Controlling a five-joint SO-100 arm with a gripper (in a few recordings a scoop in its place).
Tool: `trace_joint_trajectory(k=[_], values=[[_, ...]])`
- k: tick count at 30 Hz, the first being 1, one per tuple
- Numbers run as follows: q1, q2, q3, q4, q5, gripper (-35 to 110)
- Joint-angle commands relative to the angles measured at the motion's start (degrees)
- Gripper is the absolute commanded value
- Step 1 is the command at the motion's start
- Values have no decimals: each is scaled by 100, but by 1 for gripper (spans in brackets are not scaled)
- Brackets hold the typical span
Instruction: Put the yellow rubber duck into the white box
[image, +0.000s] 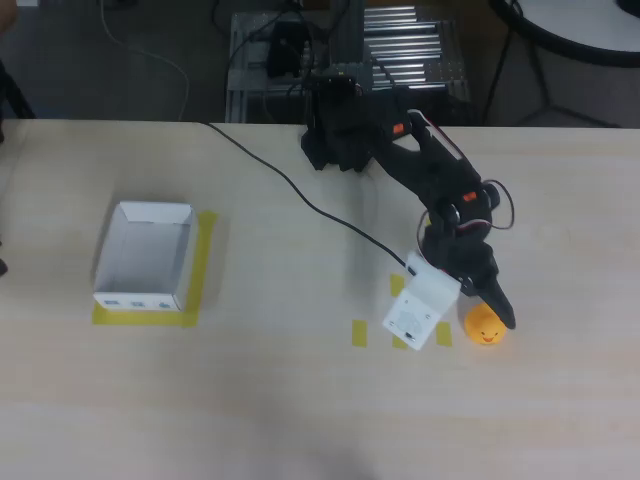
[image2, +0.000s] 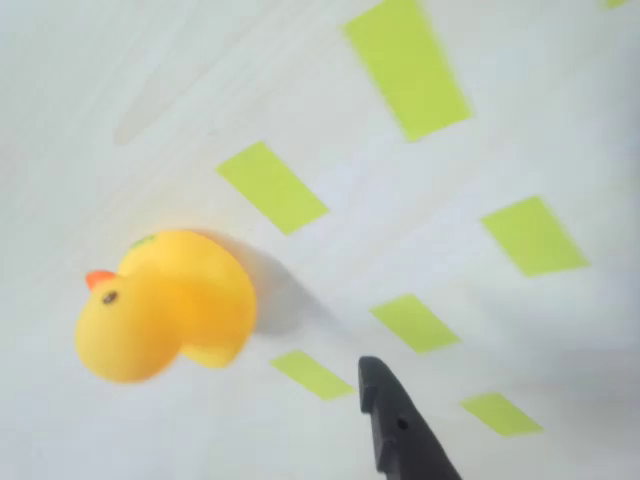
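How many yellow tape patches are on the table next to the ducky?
6 in the wrist view: one top middle, one above the yellow rubber duck at, one at right, three along the bottom. The gripper finger may hide more.

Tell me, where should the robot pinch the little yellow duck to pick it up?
Probably around its round body, coming down from above. The yellow rubber duck sits on the table, apart from the black finger in the wrist view. The body is wider than the head, so the fingers get more to squeeze. The gripper is right beside it.
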Motion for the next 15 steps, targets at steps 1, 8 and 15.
trace_joint_trajectory(k=[1,8,15], values=[[-281,-132,-1301,-35,149,59],[-431,-659,-1547,-325,281,57],[-580,-896,-1485,-545,316,49]])
